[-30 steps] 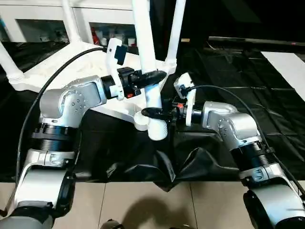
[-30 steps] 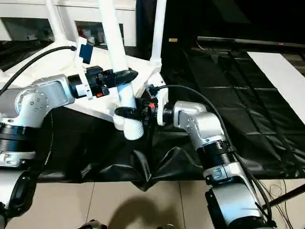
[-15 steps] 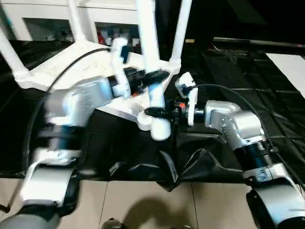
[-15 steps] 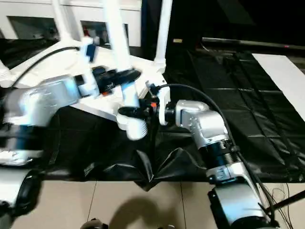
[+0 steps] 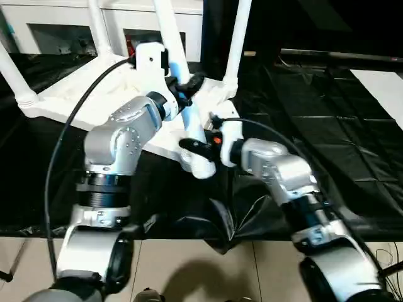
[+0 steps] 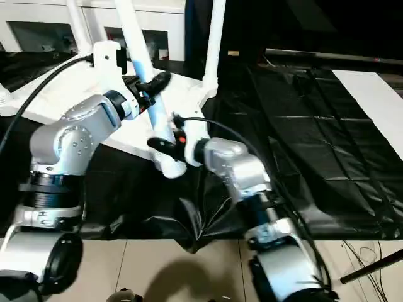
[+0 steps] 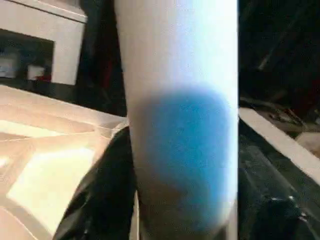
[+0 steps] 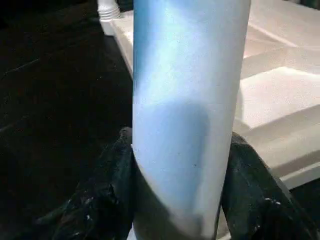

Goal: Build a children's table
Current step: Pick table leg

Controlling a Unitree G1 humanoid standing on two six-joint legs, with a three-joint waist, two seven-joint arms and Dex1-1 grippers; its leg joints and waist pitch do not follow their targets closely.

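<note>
While the white tabletop (image 5: 94,100) lies ribbed side up on black sheeting (image 5: 327,113), three legs standing in its corner sockets, you have both claws closed on the fourth leg (image 5: 179,69): the left claw (image 5: 189,85) higher, the right claw (image 5: 192,146) at its base. Since a second ago that leg has tilted over and the right arm swung leftward, the left forearm rightward. A white cabinet (image 5: 56,28) stands behind.

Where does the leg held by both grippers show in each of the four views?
Left eye: leg centre, tilted, between both grippers.
Right eye: leg left of centre.
Left wrist: leg upright through the middle.
Right wrist: leg through the middle, between the fingers.
Shared landmark: tabletop behind the leg.
</note>
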